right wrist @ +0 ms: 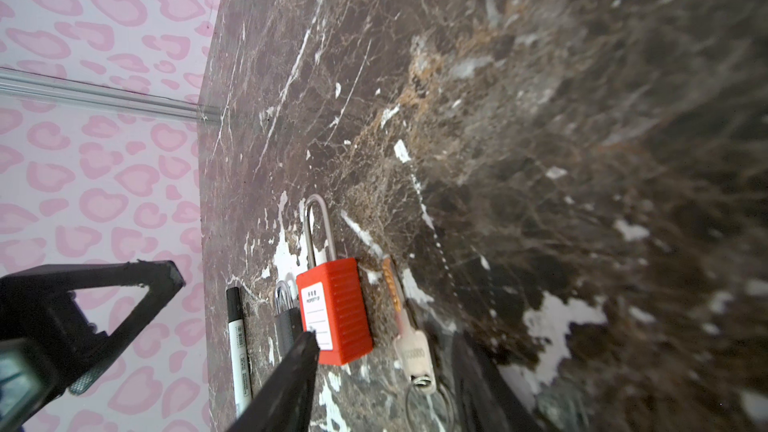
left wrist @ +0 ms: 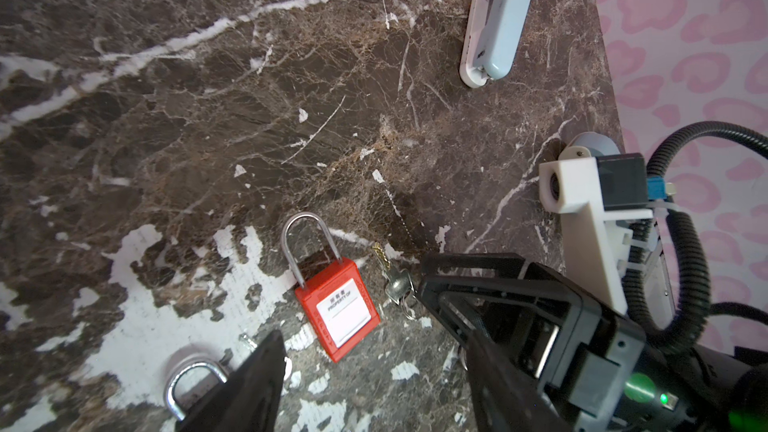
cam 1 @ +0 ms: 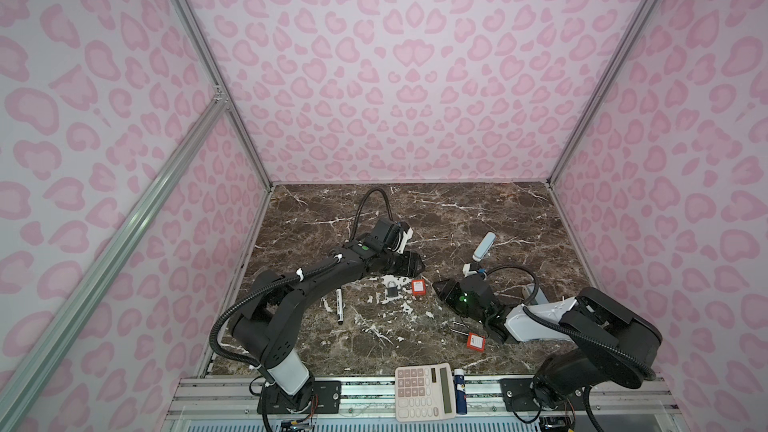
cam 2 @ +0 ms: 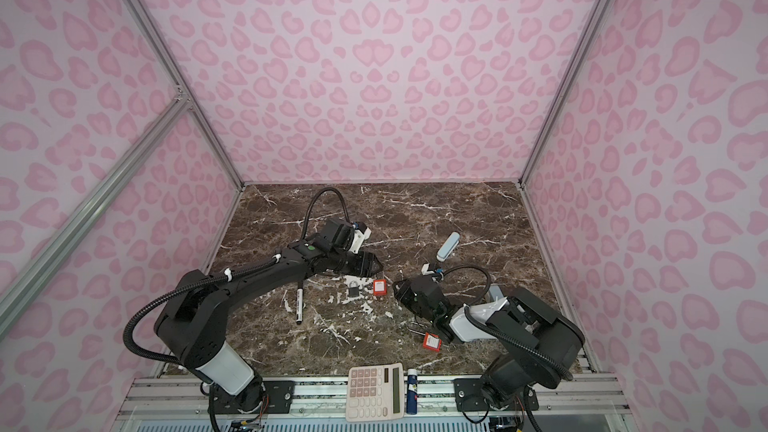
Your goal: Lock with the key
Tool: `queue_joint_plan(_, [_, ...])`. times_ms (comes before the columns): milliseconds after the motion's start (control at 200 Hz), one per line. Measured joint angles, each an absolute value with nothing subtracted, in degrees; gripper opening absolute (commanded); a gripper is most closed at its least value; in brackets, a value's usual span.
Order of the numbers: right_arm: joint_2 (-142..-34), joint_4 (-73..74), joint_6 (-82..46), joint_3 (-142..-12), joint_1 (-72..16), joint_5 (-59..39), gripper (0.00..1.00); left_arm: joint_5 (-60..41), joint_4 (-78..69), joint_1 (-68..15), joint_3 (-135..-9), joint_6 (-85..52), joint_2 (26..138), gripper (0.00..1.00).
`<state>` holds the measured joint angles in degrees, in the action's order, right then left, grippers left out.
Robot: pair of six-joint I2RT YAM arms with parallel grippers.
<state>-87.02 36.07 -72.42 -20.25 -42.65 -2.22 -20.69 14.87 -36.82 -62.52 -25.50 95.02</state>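
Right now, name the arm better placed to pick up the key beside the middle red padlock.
Right, likely: the right pincer stands open with the key between its fingers; the left pincer hangs farther off.

Black arms, white segments, ribbed black cables, green lights, perhaps white zip ties.

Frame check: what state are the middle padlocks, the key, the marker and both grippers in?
Middle red padlock: shackle shut, lying flat.
Key: lying loose beside it, not inserted.
Grey padlock: shackle shut.
Marker: cap on.
Left gripper: open, empty.
Right gripper: open over the key, not gripping it.
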Motion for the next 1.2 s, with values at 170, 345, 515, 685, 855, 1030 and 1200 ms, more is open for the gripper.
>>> queue_joint_plan(170, [-87.2,36.3,-72.6,-20.4,-42.7,-3.0,0.58,-20.8,14.9,-36.8,-62.5,-25.5,95.0,0.70])
queue_joint_plan(345, [-87.1,36.3,-72.9,-20.4,-42.6,-3.4,0.58,-20.8,14.9,-36.9,-62.5,-25.5,95.0,0.70])
queue_joint_plan(515, [-89.1,39.5,-73.9,-20.4,-42.4,-5.1,0.55,-20.8,14.9,-36.9,-62.6,-25.5,95.0,0.70])
queue_joint_plan(685, [-90.1,41.3,-74.4,-20.4,-42.4,-7.3,0.56,-20.8,14.9,-36.9,-62.6,-25.5,95.0,0.70])
queue_joint_plan(855, [-87.5,39.8,-74.1,-20.4,-41.6,-7.5,0.57,-20.8,14.9,-36.9,-62.6,-25.5,94.5,0.70])
queue_joint_plan(1030, [-77.6,25.0,-67.0,-25.2,-39.5,-7.5,0.59,-20.8,15.0,-36.9,-62.6,-25.5,94.2,0.70])
queue_joint_plan(1200, [-70.7,1.4,-54.0,-35.7,-38.2,-6.1,0.60,-20.8,15.0,-36.9,-62.6,-25.5,94.2,0.70])
